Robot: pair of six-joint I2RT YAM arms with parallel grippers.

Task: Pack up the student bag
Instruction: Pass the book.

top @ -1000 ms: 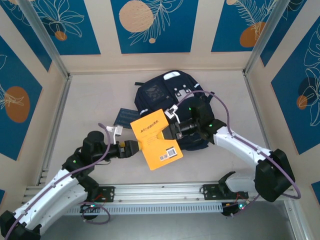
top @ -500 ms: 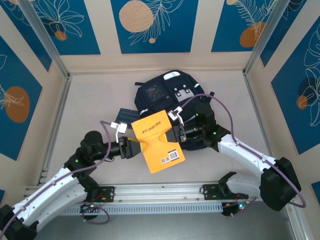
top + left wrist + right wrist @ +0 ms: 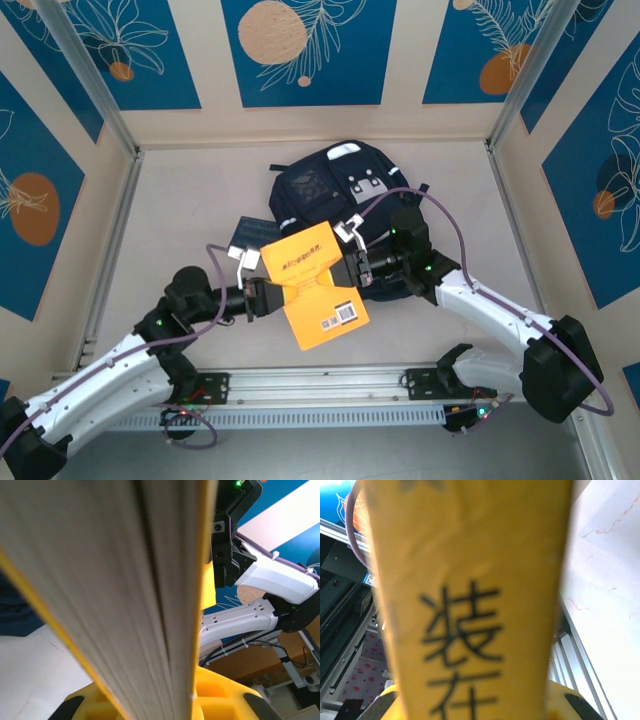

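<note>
- Lying at the far middle of the table (image 3: 190, 220), the bag (image 3: 320, 185) is judged soft and floppy; it is best taken by a strap or the zip edge, so that the mouth can be pulled open.
- A yellow book (image 3: 315, 290) is held just near of it, overlapping its near edge from above; it is judged stiff, light and slick-covered.
- The book's left edge is clamped by the left gripper (image 3: 268, 297) and its right edge by the right gripper (image 3: 345, 273); both pairs of jaws are closed on it.

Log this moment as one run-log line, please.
left hand: shut on yellow book | right hand: shut on yellow book | student bag: beyond yellow book
</note>
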